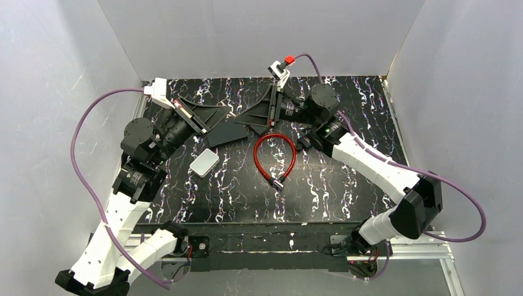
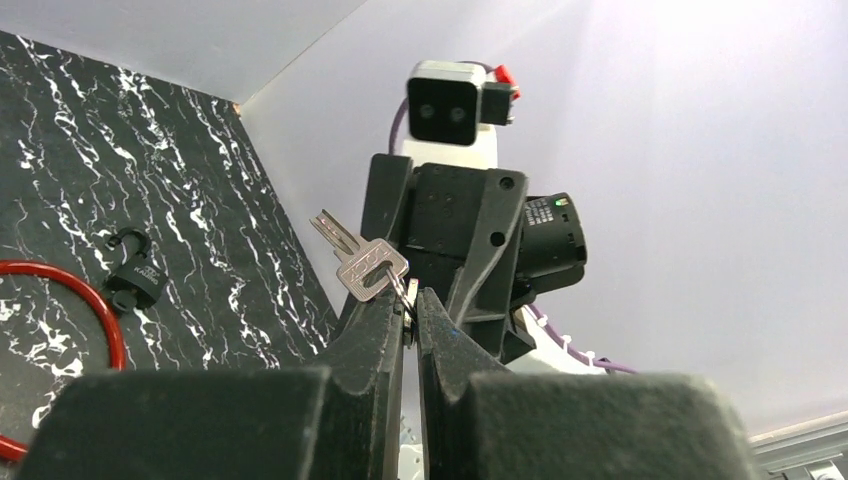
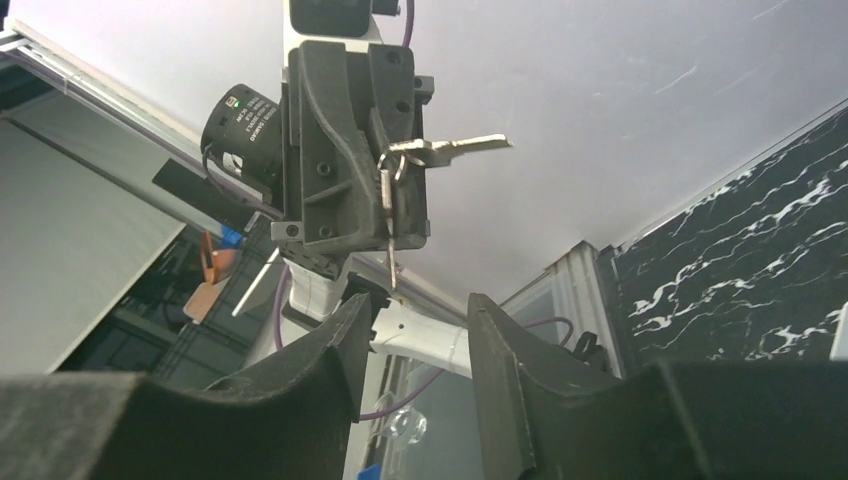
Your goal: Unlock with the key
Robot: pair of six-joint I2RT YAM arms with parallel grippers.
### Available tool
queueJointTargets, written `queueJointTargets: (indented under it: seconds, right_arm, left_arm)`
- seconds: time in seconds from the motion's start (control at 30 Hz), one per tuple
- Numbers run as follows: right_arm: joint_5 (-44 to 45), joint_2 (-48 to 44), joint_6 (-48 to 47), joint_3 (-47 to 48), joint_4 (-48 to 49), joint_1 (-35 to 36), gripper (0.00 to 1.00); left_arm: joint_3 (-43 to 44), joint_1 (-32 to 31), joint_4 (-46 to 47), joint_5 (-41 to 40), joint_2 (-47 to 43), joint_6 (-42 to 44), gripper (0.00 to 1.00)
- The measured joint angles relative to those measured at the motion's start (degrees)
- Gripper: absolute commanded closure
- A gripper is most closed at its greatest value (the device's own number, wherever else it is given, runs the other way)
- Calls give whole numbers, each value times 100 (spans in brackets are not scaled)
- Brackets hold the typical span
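Observation:
My left gripper (image 2: 410,300) is shut on the key (image 2: 366,267), a small silvery key on a ring, held in the air. Its toothed blade points up and to the left, and the ring is pinched between the fingertips. In the right wrist view the key (image 3: 447,149) sticks out sideways from the left gripper, and a second thin piece hangs below it on the ring. My right gripper (image 3: 415,312) is open and faces the left gripper (image 1: 227,115) a short way off, with nothing between its fingers. A small black padlock (image 2: 134,277) lies on the table, beside a red cable loop (image 1: 274,154).
A white box (image 1: 204,163) lies on the black marbled table (image 1: 345,197) in front of the left gripper. Grey walls close in the table at the back and on both sides. Both grippers (image 1: 247,118) meet above the back middle of the table.

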Motion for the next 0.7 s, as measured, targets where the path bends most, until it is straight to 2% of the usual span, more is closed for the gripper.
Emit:
queueJointTargets:
  seconds: [0.1,0.43,0.7]
  right_arm:
    - [-55,94,103,26,50,65,57]
    - [-83,228,379,240,397,152,60]
    - [-22,300,654,240,725,159,75]
  left_arm:
    - [-10,0,146,0,4,-54,100]
    - [-198,0,300,-8,-81,-71,100]
    - [-198,0,379,-48,-164,-47,100]
